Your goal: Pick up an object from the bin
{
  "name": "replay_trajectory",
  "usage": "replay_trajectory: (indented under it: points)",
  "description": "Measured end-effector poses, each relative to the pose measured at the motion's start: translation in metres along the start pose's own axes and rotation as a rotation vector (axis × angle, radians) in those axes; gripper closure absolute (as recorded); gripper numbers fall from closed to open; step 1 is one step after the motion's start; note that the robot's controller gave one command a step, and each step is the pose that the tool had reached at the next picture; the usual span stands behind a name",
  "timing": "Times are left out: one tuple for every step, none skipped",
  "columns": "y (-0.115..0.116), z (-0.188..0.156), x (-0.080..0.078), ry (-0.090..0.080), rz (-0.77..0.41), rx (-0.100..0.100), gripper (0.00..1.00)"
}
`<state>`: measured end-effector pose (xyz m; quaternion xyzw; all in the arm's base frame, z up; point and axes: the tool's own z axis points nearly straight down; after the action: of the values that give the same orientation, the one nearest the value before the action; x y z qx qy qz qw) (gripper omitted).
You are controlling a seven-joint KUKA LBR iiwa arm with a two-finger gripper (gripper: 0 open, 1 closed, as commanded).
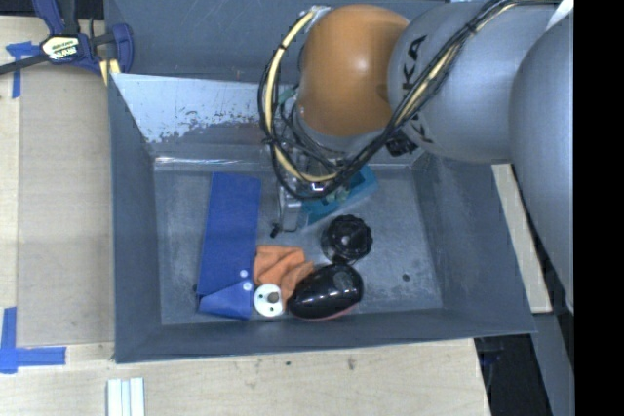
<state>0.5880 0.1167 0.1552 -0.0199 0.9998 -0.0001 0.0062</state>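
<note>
My gripper reaches down in the middle of the bin, just right of a long blue cloth-like piece lying lengthwise on the floor. Its fingertip stands above an orange cloth. A light blue thing lies partly under the wrist to the gripper's right. A black round knob-like thing sits right of the fingertip. At the front lie a glossy black oval thing and a small white round thing.
The orange dome and cables on the wrist hide the back middle of the bin. The arm comes in from the right over the bin's right wall. Bare floor shows on the right side and far left.
</note>
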Motion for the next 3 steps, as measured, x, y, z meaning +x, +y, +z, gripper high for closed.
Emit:
replay_trajectory:
  points:
    - [0.014, 0.014, 0.001, 0.006, -0.017, -0.001, 0.00]
    - [0.011, -0.001, -0.012, 0.018, -0.053, -0.001, 0.00]
    - [0.025, 0.032, 0.020, 0.001, -0.055, -0.002, 0.00]
